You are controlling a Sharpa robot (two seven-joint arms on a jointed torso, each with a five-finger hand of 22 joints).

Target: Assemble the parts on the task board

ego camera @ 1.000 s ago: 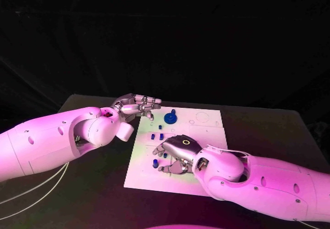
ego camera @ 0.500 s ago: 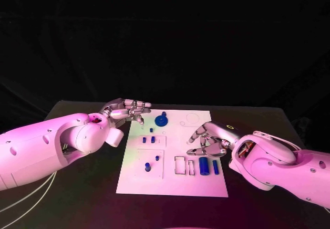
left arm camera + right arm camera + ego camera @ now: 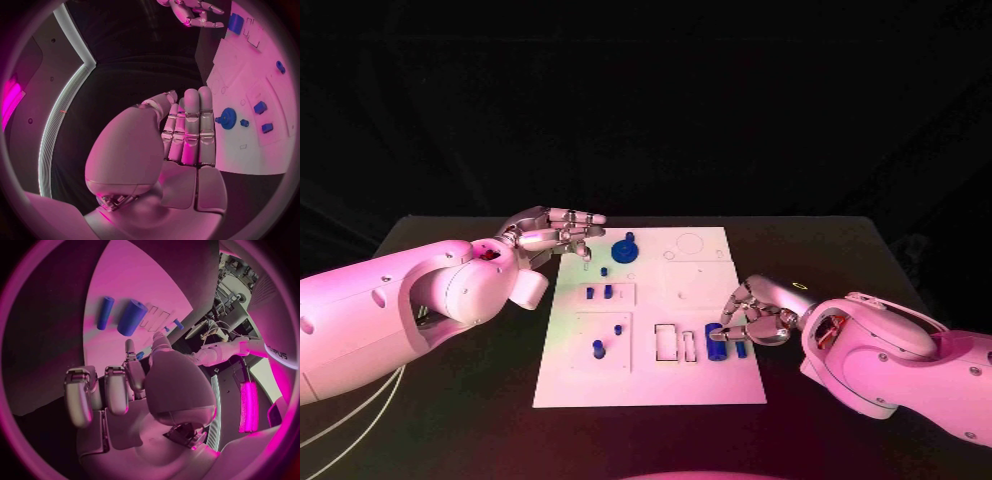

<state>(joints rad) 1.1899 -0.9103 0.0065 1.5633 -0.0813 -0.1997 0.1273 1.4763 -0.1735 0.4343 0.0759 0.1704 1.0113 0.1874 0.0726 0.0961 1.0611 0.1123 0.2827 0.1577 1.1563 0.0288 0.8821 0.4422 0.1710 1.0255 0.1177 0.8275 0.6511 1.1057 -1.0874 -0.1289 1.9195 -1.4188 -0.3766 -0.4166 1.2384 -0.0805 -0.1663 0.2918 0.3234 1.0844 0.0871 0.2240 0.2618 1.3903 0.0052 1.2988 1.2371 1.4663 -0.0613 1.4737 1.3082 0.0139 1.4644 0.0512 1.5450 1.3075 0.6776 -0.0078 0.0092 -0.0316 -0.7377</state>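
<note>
The white task board [image 3: 689, 385] lies in the middle of the table. On it are a blue gear [image 3: 626, 248], small blue pegs [image 3: 599, 348] on its left half, and two blue cylinders [image 3: 715, 342] lying side by side near its right edge. My right hand [image 3: 756, 320] hovers at that right edge, its loosely bent fingers just beside the cylinders and holding nothing. In the right wrist view both cylinders [image 3: 132, 317] lie free on the board beyond the fingers [image 3: 115, 390]. My left hand [image 3: 557, 232] floats at the board's far left corner, fingers straight and empty, near the gear [image 3: 229, 118].
Two narrow rectangular slots [image 3: 666, 343] are cut in the board just left of the cylinders. Round outlines [image 3: 689, 242] mark its far right part. Black table [image 3: 459, 390] surrounds the board on all sides.
The camera has shifted. My right hand left the board's near-left part and crossed to its right edge, uncovering the slots and cylinders. My left hand stays at the far left corner.
</note>
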